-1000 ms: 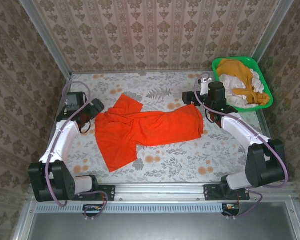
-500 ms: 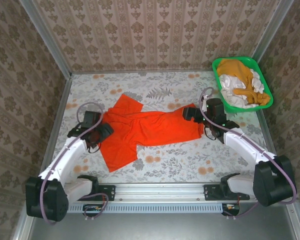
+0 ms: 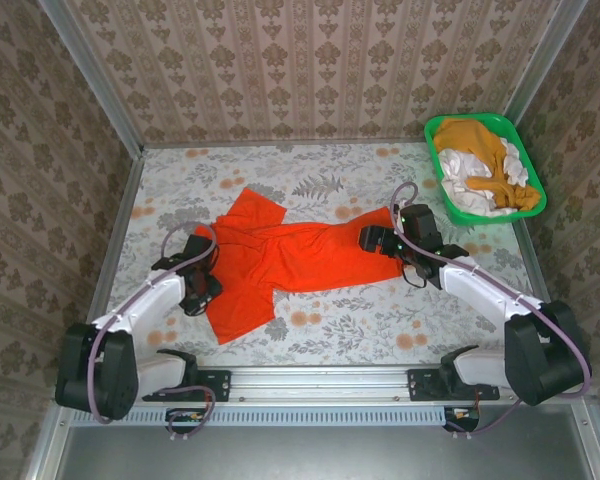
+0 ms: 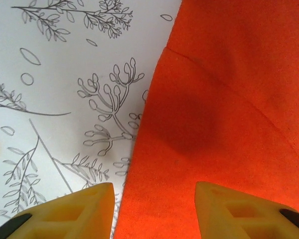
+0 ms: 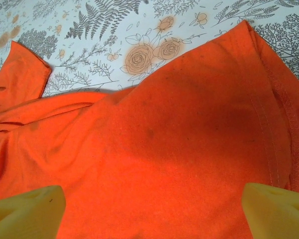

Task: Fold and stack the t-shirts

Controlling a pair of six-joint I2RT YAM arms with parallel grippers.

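No words, labels, brand marks, numbers or signs can be read anywhere in these views. The bench cover bears only printed flowers, ferns and leaves, and the red-orange t-shirt is plain cloth without print.

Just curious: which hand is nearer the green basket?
Right. The right hand is over the red shirt at the end toward the green basket; the left hand, at the far end.

left wrist: left hand tips were cut by bottom edge, bright red-orange cloth t-shirt ran off right edge | right wrist: right hand fingers were clipped at bottom corners | top: white cloth t-shirts lay partly buried under mustard orange-yellow t-shirt in green plastic basket, count unclear
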